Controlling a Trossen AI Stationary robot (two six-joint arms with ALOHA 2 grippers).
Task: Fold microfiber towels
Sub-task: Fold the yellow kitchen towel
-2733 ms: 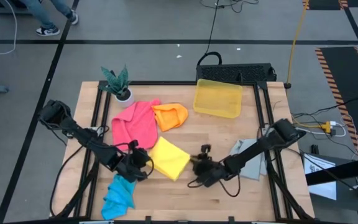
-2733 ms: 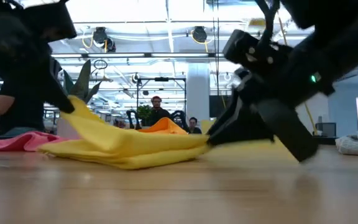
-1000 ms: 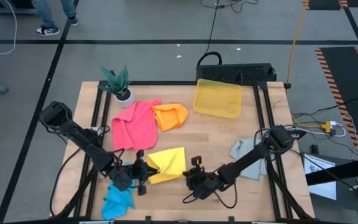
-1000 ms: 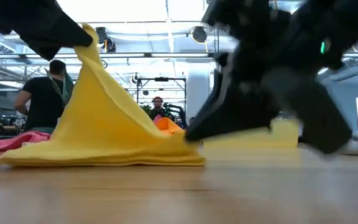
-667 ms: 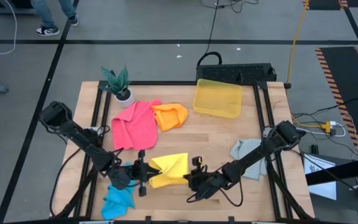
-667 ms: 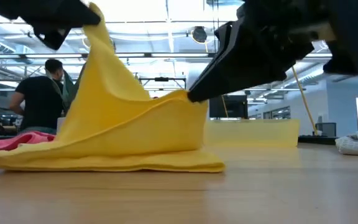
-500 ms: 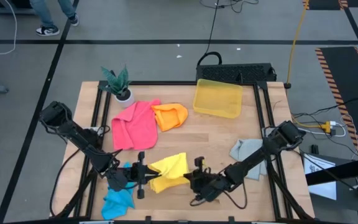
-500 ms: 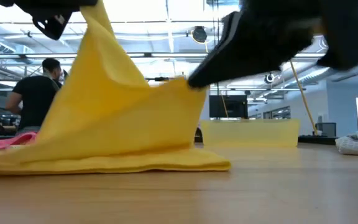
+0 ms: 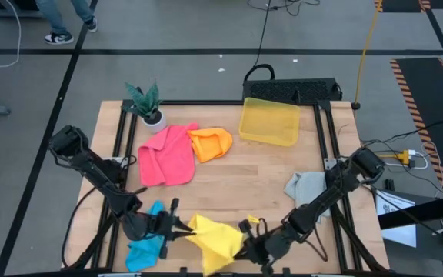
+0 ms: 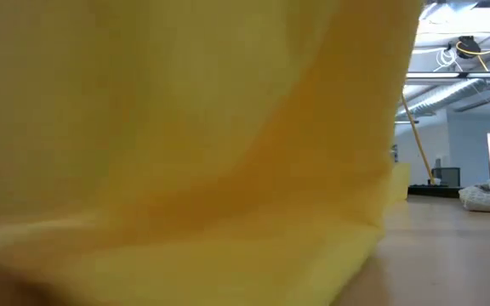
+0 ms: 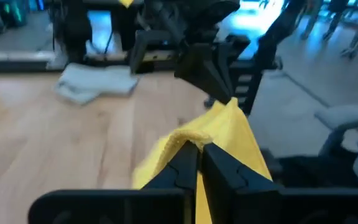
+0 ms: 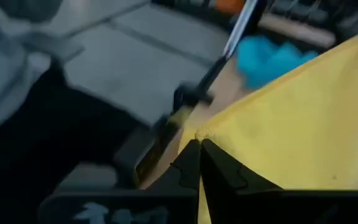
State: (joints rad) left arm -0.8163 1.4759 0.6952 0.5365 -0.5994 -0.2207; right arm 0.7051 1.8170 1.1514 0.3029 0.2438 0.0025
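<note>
Yellow microfiber towel (image 9: 214, 237) at worktop (image 9: 244, 173) near edge, between left gripper (image 9: 177, 228) and right gripper (image 9: 246, 238), each pinching a corner. Bright blue towel (image 9: 148, 240) just left of it. Pink towel (image 9: 167, 154) and orange towel (image 9: 211, 143) touching, far left. Translucent yellow plastic bin (image 9: 269, 121) far centre. Grey towel (image 9: 304, 188) at right edge. Potted plant (image 9: 146, 102) far-left corner.

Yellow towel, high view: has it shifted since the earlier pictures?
Yes. The yellow towel has been lifted off the table, away from the pink towel and toward the table's near edge, pinched between the left claw and right claw.
</note>
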